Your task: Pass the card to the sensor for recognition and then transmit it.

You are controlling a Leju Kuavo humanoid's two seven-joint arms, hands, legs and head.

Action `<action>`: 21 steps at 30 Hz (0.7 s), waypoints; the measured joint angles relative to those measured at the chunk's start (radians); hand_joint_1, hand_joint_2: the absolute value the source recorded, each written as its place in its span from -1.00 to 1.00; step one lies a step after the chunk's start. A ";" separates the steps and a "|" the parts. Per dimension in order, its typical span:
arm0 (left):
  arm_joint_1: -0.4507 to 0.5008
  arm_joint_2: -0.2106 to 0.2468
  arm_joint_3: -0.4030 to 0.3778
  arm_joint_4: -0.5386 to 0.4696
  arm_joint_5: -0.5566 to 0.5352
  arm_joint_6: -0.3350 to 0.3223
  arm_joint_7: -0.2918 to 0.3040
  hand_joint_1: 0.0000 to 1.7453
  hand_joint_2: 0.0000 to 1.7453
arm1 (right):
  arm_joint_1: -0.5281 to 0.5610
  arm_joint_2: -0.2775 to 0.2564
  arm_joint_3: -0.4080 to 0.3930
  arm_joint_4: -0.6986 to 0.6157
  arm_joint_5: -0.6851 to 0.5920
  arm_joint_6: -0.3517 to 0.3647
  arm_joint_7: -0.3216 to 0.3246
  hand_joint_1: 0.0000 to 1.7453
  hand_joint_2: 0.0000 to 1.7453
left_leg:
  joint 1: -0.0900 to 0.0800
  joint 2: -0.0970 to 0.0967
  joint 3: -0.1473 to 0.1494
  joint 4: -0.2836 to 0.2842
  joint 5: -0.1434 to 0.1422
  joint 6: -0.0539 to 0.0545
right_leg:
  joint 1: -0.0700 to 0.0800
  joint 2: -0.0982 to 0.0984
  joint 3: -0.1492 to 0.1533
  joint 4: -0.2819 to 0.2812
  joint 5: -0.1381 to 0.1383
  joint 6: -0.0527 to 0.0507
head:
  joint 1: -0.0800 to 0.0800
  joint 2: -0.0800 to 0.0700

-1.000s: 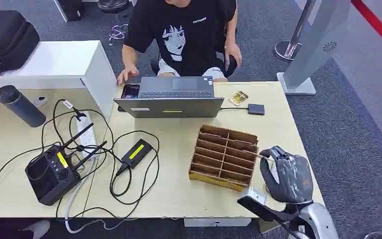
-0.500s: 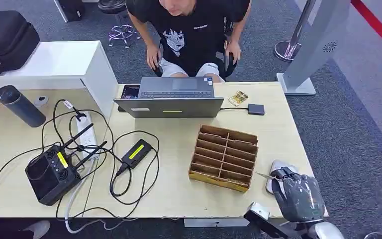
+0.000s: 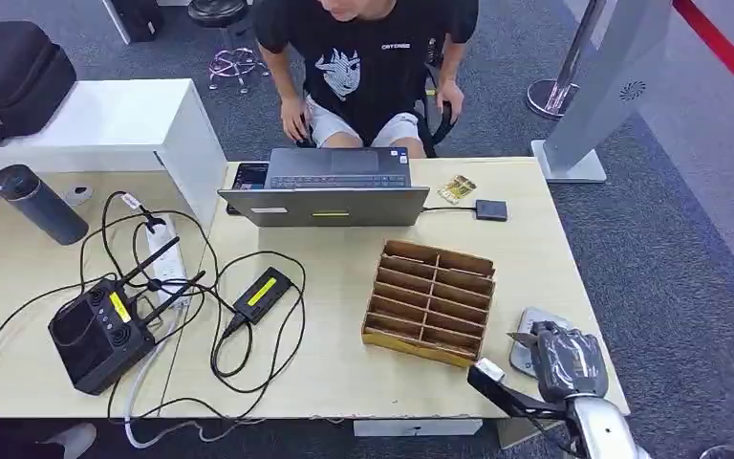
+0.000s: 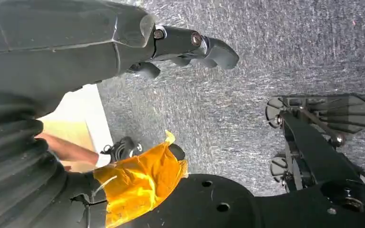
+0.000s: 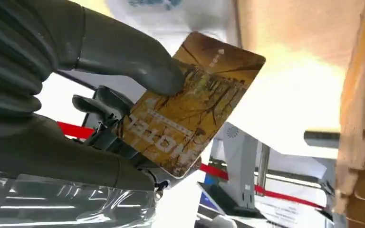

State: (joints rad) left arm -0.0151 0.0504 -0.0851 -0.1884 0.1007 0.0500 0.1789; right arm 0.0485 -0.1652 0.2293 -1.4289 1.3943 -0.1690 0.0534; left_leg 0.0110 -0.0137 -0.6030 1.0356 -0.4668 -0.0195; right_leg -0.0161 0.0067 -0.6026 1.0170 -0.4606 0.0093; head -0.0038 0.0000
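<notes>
At the lower right of the head view, the right hand (image 3: 568, 361) pinches the card (image 5: 193, 104) between thumb and fingers, just over the grey sensor (image 3: 528, 330) beside the wooden organizer (image 3: 430, 301) on the tabletop (image 3: 344, 382). The thin grip could let it tilt or slip, spoiling the read. The left hand (image 4: 190, 45) hangs over the floor; it is empty.

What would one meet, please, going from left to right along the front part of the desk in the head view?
Black controller → small black box with a yellow label → cardboard card organizer → grey sensor pad → right hand, holding the card.
</notes>
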 joint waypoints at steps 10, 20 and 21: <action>-0.002 0.000 -0.001 0.000 -0.003 -0.002 0.002 -1.00 1.00 | -0.085 0.032 0.000 0.116 0.009 -0.027 -0.010 1.00 1.00 | 0.000 0.000 0.002 0.000 0.000 0.000 | 0.000 0.000 0.003 0.000 0.000 0.000 | 0.000 0.000; 0.000 0.000 -0.001 0.000 0.012 0.008 0.006 -1.00 1.00 | -0.021 0.044 -0.013 0.017 0.029 -0.077 -0.043 1.00 1.00 | 0.000 -0.001 0.002 0.000 0.000 0.000 | 0.000 -0.001 0.003 0.000 0.000 0.000 | 0.000 0.000; 0.000 0.000 -0.001 0.000 0.016 0.009 0.006 -1.00 1.00 | -0.012 0.046 -0.018 -0.012 0.032 -0.092 -0.046 1.00 1.00 | 0.000 -0.001 0.002 0.000 0.000 0.000 | 0.000 -0.001 0.002 0.000 0.000 0.000 | 0.000 0.000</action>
State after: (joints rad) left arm -0.0147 0.0500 -0.0858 -0.1884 0.1164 0.0588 0.1854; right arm 0.0369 -0.1190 0.2117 -1.4410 1.4263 -0.2613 0.0076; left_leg 0.0108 -0.0147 -0.6014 1.0359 -0.4670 -0.0194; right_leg -0.0163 0.0059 -0.6002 1.0168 -0.4607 0.0095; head -0.0038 0.0000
